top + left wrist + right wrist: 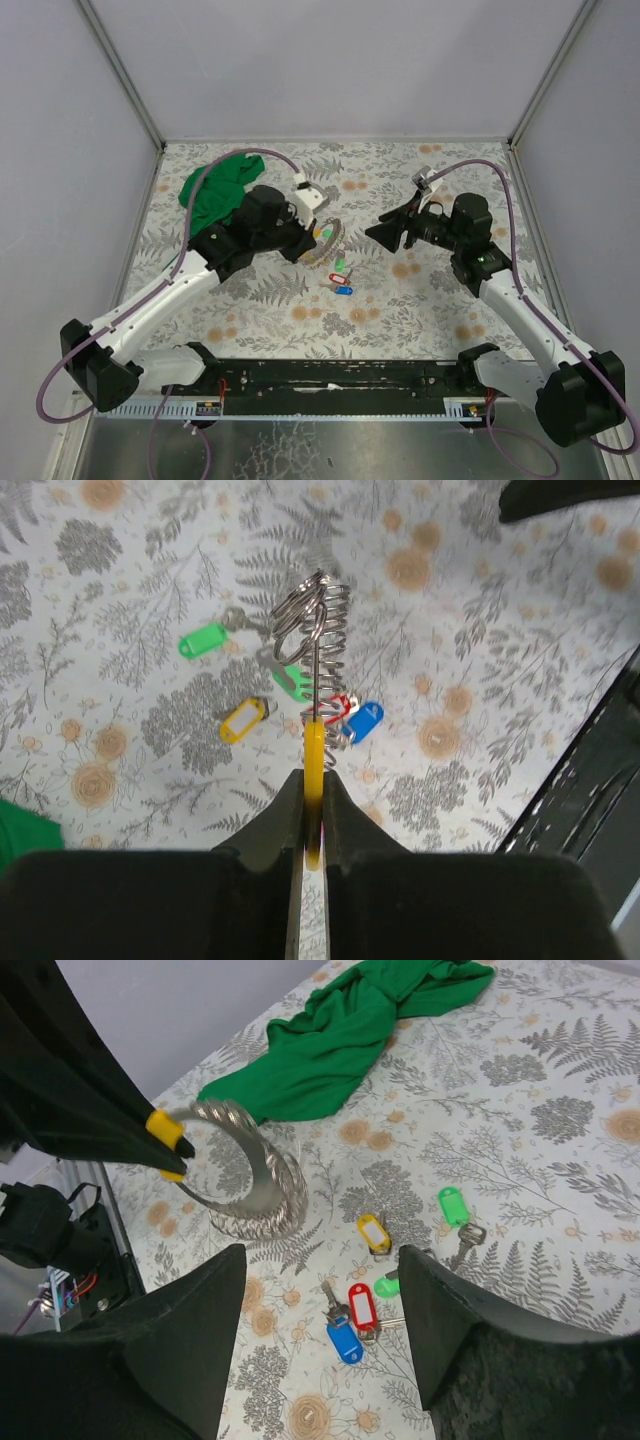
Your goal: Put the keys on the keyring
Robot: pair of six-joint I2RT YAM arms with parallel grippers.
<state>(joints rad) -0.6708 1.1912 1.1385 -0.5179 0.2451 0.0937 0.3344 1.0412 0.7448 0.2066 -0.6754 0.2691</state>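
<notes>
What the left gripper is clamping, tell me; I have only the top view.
Observer: The left gripper is shut on a yellow piece on the keyring.
Operator: Count what lies loose.
Observer: Five keys: green tag, second green tag, yellow tag, red tag, blue tag.
Operator: Now the other arm.
Observer: The right gripper is open, nothing between its fingers.
</notes>
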